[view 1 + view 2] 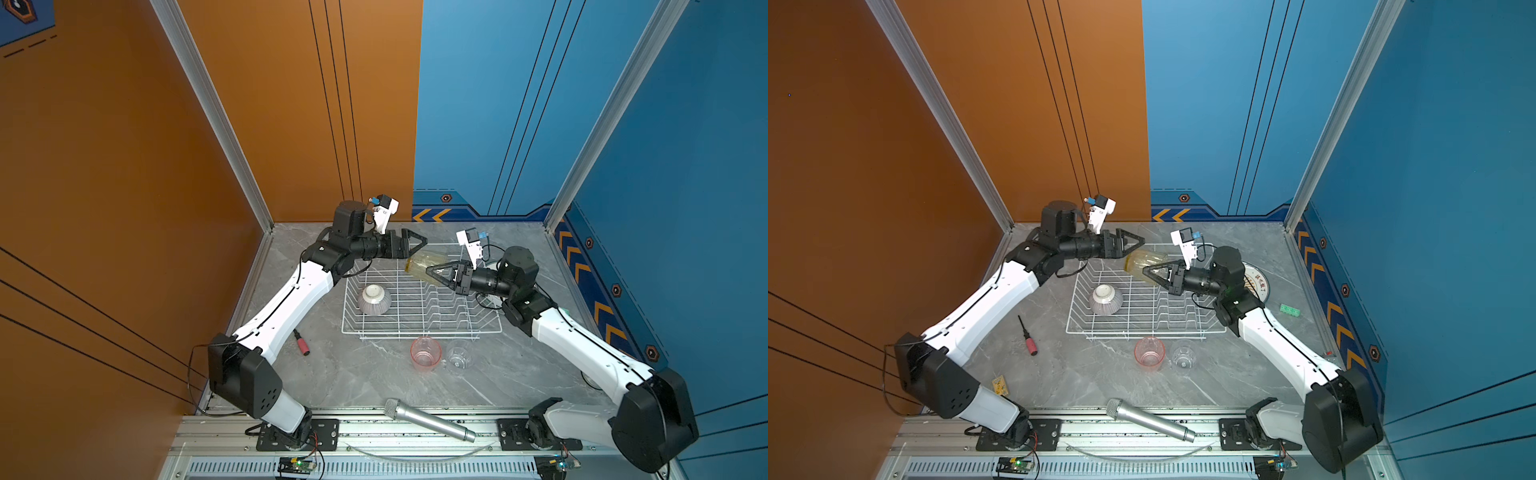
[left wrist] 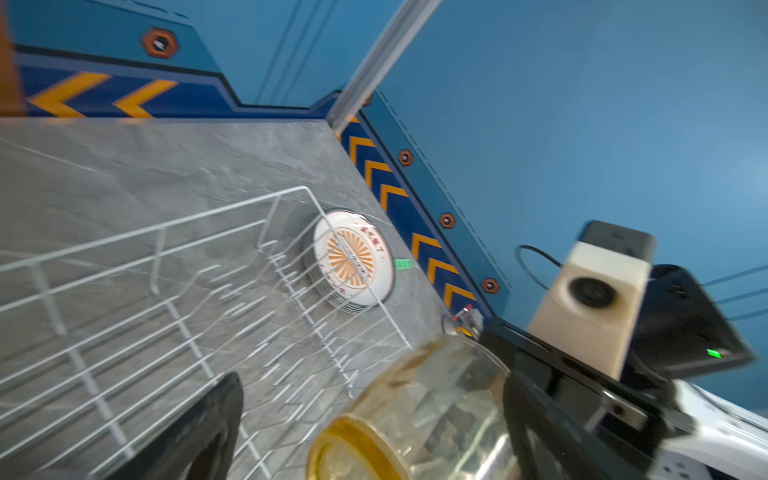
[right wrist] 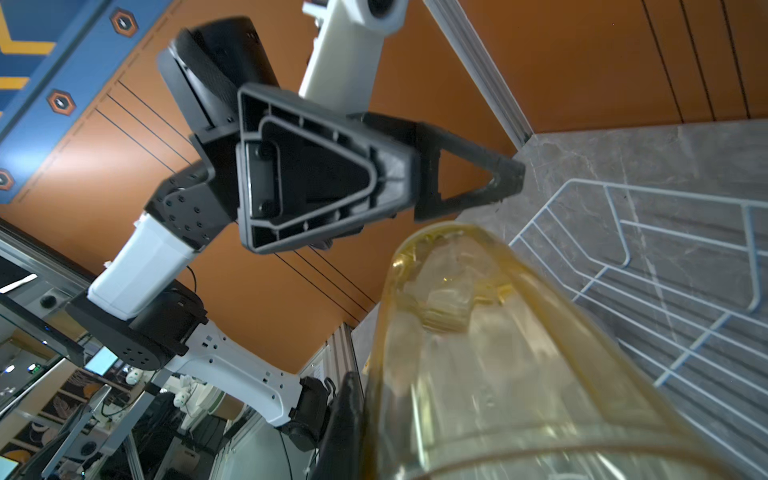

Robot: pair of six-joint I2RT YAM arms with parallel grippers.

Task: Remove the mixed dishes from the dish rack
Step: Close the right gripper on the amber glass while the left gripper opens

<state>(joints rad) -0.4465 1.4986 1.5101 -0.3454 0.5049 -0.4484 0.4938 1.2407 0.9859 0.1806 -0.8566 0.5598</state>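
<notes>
microphone: a silver handheld microphone (image 1: 430, 419) lies aslant on the front edge of the grey marble-look worktop (image 1: 365, 374), between the two arm bases.
pink tumbler: a translucent pink plastic tumbler (image 1: 425, 353) stands upright, mouth up, on the worktop just in front of the rack and outside it.
clear tumbler: a clear plastic tumbler (image 1: 459, 355) stands upright just beside the pink one, on its right, also outside the rack.
screwdriver: a red-handled screwdriver (image 1: 1027, 337) lies on the worktop left of the rack, near the left arm.
dish rack: the large white wire dish rack (image 1: 374, 331) sits mid-worktop between the two arms.
bowl: a finely striped bowl (image 1: 374, 300) rests upside down, white foot up, inside the rack's left part.
plates: a stack of round white plates (image 2: 357, 249), the top one with an orange sunburst, lies flat on the worktop just outside the rack's right side. the right arm partly hides it in both top views.
green block: a small green block (image 1: 1289, 309) lies on the worktop right of the plates.
right gripper: the right gripper (image 1: 430, 271) is pressed together on the wall of the yellow tumbler at its mouth end.
yellow tumbler: the translucent yellow plastic tumbler (image 1: 417, 264) is held in the air over the far part of the rack. it is tipped on its side, base towards the left gripper.
left gripper: the left gripper (image 1: 422, 243) has its jaws spread wide and grips nothing. it hangs just beside the tumbler's base; contact cannot be told.
</notes>
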